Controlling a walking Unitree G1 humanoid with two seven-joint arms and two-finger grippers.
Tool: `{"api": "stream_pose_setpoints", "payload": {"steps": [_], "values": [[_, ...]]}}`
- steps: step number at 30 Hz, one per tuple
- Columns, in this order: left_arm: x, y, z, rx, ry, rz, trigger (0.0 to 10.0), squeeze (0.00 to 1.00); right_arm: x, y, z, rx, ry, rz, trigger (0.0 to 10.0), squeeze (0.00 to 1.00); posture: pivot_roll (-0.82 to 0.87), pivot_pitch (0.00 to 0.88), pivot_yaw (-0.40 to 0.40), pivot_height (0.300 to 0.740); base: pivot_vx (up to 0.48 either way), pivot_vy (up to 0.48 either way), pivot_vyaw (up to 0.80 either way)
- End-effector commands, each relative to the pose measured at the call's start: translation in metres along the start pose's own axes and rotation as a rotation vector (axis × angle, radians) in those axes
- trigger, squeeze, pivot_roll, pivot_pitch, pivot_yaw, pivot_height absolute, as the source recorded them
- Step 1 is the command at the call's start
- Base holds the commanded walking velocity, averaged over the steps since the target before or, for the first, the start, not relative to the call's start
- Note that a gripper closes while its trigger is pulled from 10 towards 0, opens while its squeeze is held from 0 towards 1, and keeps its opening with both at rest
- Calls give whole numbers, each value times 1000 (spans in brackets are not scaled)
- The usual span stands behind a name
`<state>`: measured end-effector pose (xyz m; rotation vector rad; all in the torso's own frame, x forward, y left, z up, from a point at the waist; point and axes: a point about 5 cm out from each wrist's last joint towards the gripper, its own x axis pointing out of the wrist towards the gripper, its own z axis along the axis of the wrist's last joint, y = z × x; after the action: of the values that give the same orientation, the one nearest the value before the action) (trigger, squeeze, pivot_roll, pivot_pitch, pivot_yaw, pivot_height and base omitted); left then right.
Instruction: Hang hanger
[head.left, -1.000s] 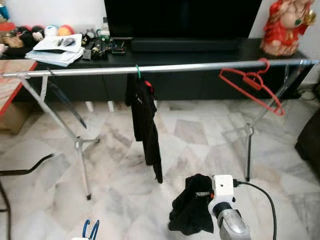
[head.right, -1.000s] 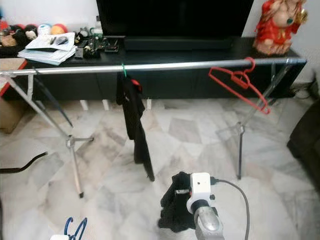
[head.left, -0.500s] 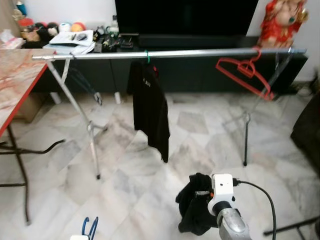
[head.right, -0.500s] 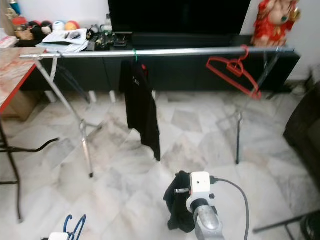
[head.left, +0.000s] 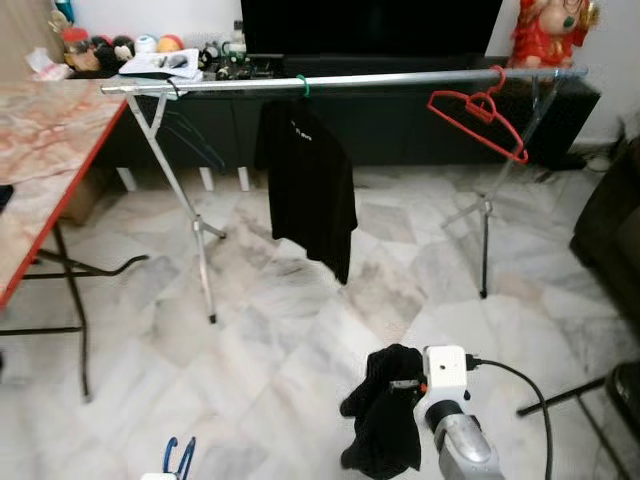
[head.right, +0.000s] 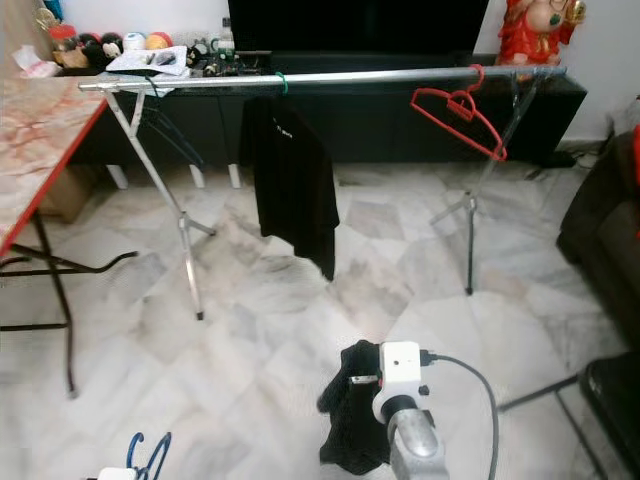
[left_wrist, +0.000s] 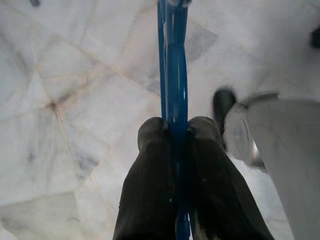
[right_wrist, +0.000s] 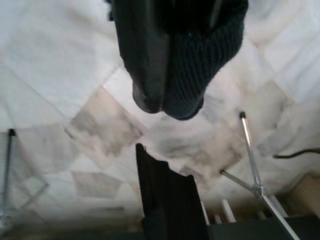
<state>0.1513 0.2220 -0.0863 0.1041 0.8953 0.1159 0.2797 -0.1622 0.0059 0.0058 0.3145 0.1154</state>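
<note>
My left gripper (left_wrist: 175, 137) is shut on a thin blue hanger (left_wrist: 171, 75), whose hook pokes up at the bottom left of the head view as the blue hanger (head.left: 180, 458). Low in front of me, my right gripper (right_wrist: 167, 102) is shut on a bunched black knit garment (head.left: 385, 420); one black finger (right_wrist: 147, 65) shows beside the cloth. Ahead stands a silver clothes rail (head.left: 400, 78) on tripod legs. A black shirt (head.left: 305, 185) hangs from it on a green hook, and a bare red hanger (head.left: 478, 108) hangs near its right end.
A marble-topped table with a red edge (head.left: 40, 150) stands at the left. Behind the rail is a low black TV cabinet (head.left: 400, 120) with clutter and a red statue (head.left: 545, 30). A dark sofa (head.left: 610, 230) sits at the right, with a black stand leg (head.left: 565, 395) low right.
The camera has backed away, so the rail looks farther off and the table has come into view at the left. Both grippers keep their hold as before.
</note>
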Motion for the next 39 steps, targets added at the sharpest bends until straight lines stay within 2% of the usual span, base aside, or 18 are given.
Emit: {"api": "stream_pose_setpoints", "payload": {"steps": [1,10,18,20,21,22,25,26,27,29,30,34,39], "values": [[0,3,-1,9,11,6,10000,0,3,3,7,4,-32,5,10000,0,-14,95,10,740,0,0,0],[3,6,20,8,-101,-5,10000,0,4,2,8,-3,-29,4,10000,0,-13,101,5,740,0,0,0],[6,6,69,49,-310,-57,10000,0,12,-3,18,-37,-26,-12,10000,0,-16,109,1,740,0,0,0],[5,-1,104,115,-437,-137,10000,0,18,-9,26,-81,-12,-39,10000,0,-11,111,-2,740,0,0,0],[5,-1,104,115,-437,-137,10000,0,18,-9,26,-81,-12,-39,10000,0,-11,111,-2,740,0,0,0],[3,-8,120,175,-482,-223,10000,0,22,-14,31,-123,-1,-65,10000,0,-9,111,-2,740,0,0,0],[-2,-22,141,313,-497,-425,10000,0,28,-21,38,-191,34,-118,10000,0,-8,111,-2,740,0,0,0],[-2,-22,141,313,-497,-425,10000,0,28,-21,38,-191,34,-118,10000,0,-8,111,-2,740,0,0,0],[-3,-24,143,371,-477,-471,10000,0,29,-21,40,-204,46,-128,10000,0,-7,109,-2,740,0,0,0],[-7,-28,144,552,-402,-614,10000,0,34,-22,46,-223,60,-142,10000,0,-6,109,-2,740,0,0,0],[-7,-28,144,552,-402,-614,10000,0,34,-22,46,-223,60,-142,10000,0,-6,109,-2,740,0,0,0],[-18,-31,147,736,-273,-821,10000,0,39,-21,58,-223,48,-157,10000,0,-4,111,0,740,0,0,0],[-30,-49,161,784,-301,-936,10000,0,43,-21,67,-219,29,-163,10000,0,-3,110,0,740,0,0,0]]}}
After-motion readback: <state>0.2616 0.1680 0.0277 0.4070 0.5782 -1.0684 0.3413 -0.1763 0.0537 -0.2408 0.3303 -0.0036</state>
